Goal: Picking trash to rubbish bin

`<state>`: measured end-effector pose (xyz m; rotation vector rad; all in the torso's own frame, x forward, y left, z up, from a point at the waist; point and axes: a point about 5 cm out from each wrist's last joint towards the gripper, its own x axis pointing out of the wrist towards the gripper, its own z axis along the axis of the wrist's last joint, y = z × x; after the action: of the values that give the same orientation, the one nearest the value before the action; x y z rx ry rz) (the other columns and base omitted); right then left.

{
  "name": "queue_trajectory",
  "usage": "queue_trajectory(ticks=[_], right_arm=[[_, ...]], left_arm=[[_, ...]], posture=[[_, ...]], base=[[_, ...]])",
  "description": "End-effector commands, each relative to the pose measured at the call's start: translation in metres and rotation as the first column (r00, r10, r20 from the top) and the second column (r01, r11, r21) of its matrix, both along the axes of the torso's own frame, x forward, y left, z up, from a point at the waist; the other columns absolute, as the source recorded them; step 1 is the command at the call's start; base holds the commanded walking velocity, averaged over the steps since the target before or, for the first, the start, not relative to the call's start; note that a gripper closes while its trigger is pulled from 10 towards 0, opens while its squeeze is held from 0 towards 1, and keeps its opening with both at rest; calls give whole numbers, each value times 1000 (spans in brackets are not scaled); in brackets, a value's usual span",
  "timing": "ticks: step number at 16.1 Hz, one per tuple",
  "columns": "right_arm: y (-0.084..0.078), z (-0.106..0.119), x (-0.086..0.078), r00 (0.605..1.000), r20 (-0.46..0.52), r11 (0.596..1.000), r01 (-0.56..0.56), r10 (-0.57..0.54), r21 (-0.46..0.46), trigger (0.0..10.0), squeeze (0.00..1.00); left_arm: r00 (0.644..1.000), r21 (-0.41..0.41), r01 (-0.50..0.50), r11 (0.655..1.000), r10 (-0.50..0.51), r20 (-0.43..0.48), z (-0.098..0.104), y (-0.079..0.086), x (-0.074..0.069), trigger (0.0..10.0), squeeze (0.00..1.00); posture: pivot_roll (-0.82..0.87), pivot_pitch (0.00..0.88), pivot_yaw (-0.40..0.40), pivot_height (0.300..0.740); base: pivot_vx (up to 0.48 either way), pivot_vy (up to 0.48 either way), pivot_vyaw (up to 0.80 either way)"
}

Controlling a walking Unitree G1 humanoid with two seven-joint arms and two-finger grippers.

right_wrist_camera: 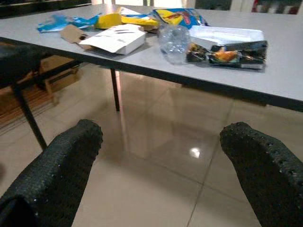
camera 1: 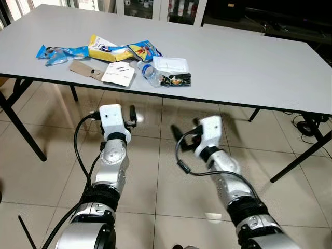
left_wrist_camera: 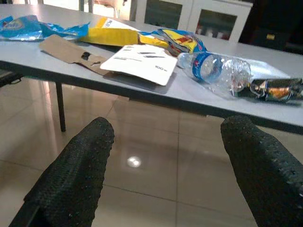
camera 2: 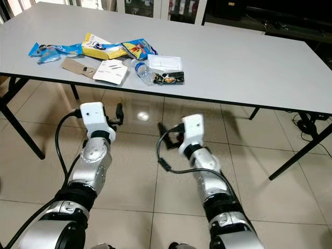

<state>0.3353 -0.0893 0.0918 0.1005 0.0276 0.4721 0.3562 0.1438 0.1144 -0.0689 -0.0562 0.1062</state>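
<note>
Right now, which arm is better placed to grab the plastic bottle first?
Probably left. The left gripper, fingers open, sits nearly below the plastic bottle at the table edge; the right gripper, also open, is farther right.

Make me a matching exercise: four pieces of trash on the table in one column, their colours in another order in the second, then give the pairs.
Things:
1. bottle
2. tray
3. cardboard
4. leftmost wrapper

Colours:
A. brown
B. blue
C. clear, with a blue label
D. white

Pairs: 1-C, 2-D, 3-A, 4-B

All four lie on the grey table, above and ahead of the open left gripper and open right gripper.
</note>
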Motion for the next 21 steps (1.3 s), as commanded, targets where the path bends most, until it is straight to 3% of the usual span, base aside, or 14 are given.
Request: queue_trajectory(ticks=[1, 3, 5, 9, 11, 14, 16, 21], right_arm=[[-4, 4, 1, 1000, 14, 1000, -6, 6, 5, 10000, 0], [0, 6, 0, 998, 8, 998, -57, 57, 30, 10000, 0], [9, 6, -9, 983, 1, 982, -183, 183, 42, 10000, 0], [14, 5, -13, 972, -8, 971, -232, 233, 57, 10000, 0], [12, 7, -12, 977, -5, 975, -212, 213, 67, 10000, 0], [2, 13, -5, 993, 2, 988, -120, 120, 97, 10000, 0], [-5, 16, 0, 998, 1, 991, -64, 65, 118, 10000, 0], [-2, 15, -2, 997, 0, 991, -74, 75, 114, 10000, 0]], left_arm=[[1000, -30, 15, 999, -14, 25, 3, -3, -1, 10000, 0], [999, -116, 17, 993, -12, 40, 5, -4, -1, 10000, 0], [999, -344, -31, 938, 41, 20, 2, 3, 0, 10000, 0], [998, -468, -70, 881, 65, -28, -4, 7, 2, 10000, 0], [998, -462, -64, 885, 59, -27, -4, 7, 2, 10000, 0], [1000, -329, -8, 944, 4, -11, 1, 1, 5, 10000, 0], [1000, -271, 24, 962, -21, 16, 7, -3, 6, 10000, 0], [999, -233, 32, 972, -26, 25, 9, -5, 7, 10000, 0]], posture=[[-50, 62, -109, 740], [-52, 63, -109, 740], [-56, 63, -111, 740], [-54, 62, -112, 740], [-54, 63, -111, 740], [-54, 62, -110, 740], [-52, 61, -109, 740], [-52, 61, -108, 740]], base=[[0, 0, 0], [0, 0, 0], [0, 0, 0], [0, 0, 0], [0, 0, 0], [332, 0, 0], [375, 0, 0], [375, 0, 0]])
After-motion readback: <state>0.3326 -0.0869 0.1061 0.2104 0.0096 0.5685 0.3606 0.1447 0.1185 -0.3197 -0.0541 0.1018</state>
